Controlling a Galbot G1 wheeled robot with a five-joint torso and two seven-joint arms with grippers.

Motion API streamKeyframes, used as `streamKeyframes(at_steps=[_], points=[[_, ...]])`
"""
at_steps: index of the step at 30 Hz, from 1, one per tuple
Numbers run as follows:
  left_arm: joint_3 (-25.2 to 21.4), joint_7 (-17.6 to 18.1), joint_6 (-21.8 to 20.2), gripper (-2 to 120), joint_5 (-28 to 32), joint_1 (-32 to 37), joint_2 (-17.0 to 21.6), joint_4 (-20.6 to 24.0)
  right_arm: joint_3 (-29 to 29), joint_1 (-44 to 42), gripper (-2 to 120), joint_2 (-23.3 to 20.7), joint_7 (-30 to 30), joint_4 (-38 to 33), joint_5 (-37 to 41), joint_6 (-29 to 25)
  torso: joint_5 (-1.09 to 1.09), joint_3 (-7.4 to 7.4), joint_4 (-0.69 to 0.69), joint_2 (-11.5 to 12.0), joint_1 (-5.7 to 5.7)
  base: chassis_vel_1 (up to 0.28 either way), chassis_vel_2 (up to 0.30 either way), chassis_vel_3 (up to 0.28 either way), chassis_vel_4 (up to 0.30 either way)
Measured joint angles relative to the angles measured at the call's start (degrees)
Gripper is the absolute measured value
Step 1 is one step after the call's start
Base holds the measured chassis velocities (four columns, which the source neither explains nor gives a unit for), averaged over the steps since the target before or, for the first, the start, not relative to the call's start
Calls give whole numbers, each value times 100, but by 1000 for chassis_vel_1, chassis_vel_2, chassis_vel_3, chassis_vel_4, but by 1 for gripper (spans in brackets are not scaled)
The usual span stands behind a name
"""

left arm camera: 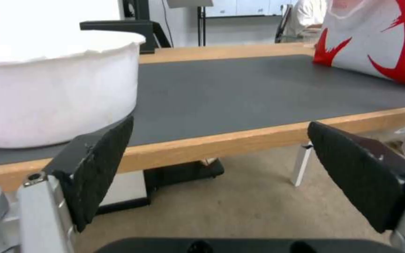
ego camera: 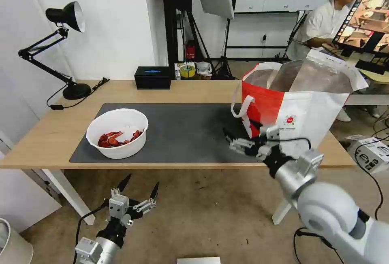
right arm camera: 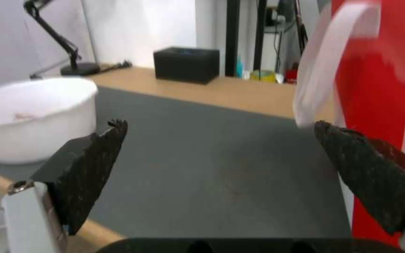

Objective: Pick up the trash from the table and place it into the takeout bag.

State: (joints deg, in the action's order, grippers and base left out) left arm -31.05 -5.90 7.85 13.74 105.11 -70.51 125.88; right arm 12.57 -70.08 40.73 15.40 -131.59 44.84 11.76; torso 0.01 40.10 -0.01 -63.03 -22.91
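While bowl (ego camera: 118, 133) sits on mat (ego camera: 182, 130), both grippers' jaws apart, right one nr bag (ego camera: 298, 104).

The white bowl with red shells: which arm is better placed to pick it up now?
Probably the left. The open left gripper hovers by the table edge, just in front of the bowl. The open right gripper hovers far across the mat, beside the takeout bag.

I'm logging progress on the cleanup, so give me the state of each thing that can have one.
white bowl: upright on the dark mat, red shells inside, not held.
takeout bag: upright on the table, mouth open.
left gripper: open, empty, in front of the table's front edge.
right gripper: open, empty, over the mat beside the bag.
desk lamp: appears off.
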Motion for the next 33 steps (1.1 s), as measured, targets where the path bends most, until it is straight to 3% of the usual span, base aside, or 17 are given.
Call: streamKeyframes(at_steps=[15, 21, 33], points=[[-76, -6, 39, 100, 4, 49, 12, -22, 50, -1266, 100, 605, -144, 309, -1241, -635, -1, 0, 1, 0, 0, 0, 0, 0, 0], [-107, -18, 120, 100, -8, 155, -12, 47, 42, -1730, 100, 945, 99, 432, -1833, -954, -1, 0, 1, 0, 0, 0, 0, 0, 0], [-80, -25, 126, 100, -93, 162, -127, 15, 79, -1905, 100, 1022, 155, 394, -1999, -998, -1, 0, 1, 0, 0, 0, 0, 0, 0]])
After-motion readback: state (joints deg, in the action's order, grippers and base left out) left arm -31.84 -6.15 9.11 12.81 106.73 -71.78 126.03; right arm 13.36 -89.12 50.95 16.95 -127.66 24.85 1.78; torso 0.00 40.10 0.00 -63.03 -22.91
